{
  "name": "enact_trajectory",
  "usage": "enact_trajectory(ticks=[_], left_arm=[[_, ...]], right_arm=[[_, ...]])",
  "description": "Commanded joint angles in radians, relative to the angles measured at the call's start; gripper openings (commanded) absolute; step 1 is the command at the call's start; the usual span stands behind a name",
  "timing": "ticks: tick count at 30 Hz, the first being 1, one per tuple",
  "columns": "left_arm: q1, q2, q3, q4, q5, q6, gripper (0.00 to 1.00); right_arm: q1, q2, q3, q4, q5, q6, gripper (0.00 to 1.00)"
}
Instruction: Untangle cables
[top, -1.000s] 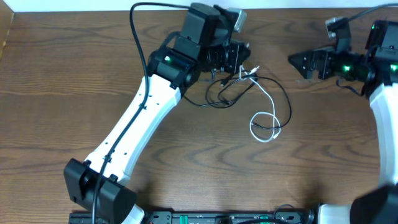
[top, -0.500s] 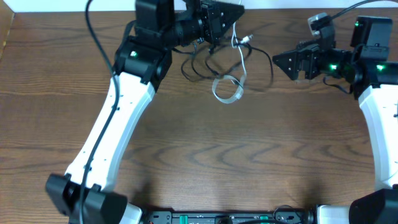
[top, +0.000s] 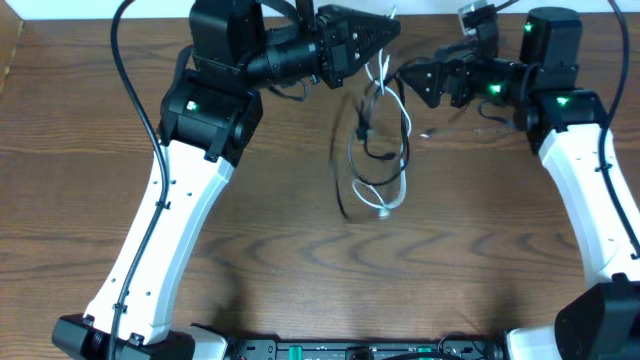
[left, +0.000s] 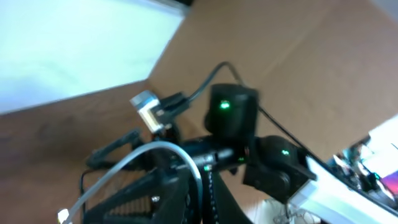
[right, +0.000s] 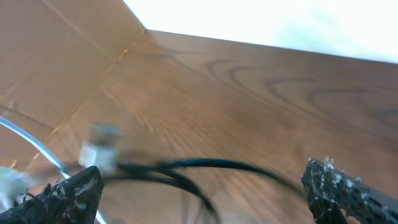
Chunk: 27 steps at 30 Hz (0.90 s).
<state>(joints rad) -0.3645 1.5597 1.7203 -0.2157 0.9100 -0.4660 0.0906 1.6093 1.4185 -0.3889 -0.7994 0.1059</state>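
At the far middle of the table (top: 290, 260), the left gripper (top: 383, 32) is pinched on the white cable, which hangs from it toward the near side. The white cable (top: 386, 208) loops lowest, with the black cable (top: 372, 150) twisted through it. Just to their right, the right gripper (top: 408, 80) has its fingers spread wide, and its wrist view shows a black strand crossing between them. Both cords look light, limp and slippery. A hold near a plug end, clear of the twist, seems best.
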Motion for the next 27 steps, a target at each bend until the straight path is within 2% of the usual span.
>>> enact_trajectory(ticks=[1,10,20,24,27], left_arm=[[0.000,-0.002,0.025,-0.031,-0.066,0.027,0.07],[0.000,-0.002,0.025,-0.030,-0.066,0.027,0.07],[0.000,-0.002,0.025,-0.030,-0.094,0.027,0.08],[0.002,-0.002,0.025,-0.006,-0.111,0.020,0.07],[0.004,-0.005,0.025,0.061,-0.111,-0.027,0.07]], right_arm=[[0.020,0.000,0.006,0.004,-0.024,0.058,0.99],[0.076,0.008,0.006,0.015,-0.022,0.080,0.99],[0.153,0.146,0.006,0.016,-0.023,0.100,0.99],[0.164,0.192,0.006,0.011,-0.022,0.101,0.97],[0.165,0.241,0.006,0.011,-0.019,0.111,0.93]])
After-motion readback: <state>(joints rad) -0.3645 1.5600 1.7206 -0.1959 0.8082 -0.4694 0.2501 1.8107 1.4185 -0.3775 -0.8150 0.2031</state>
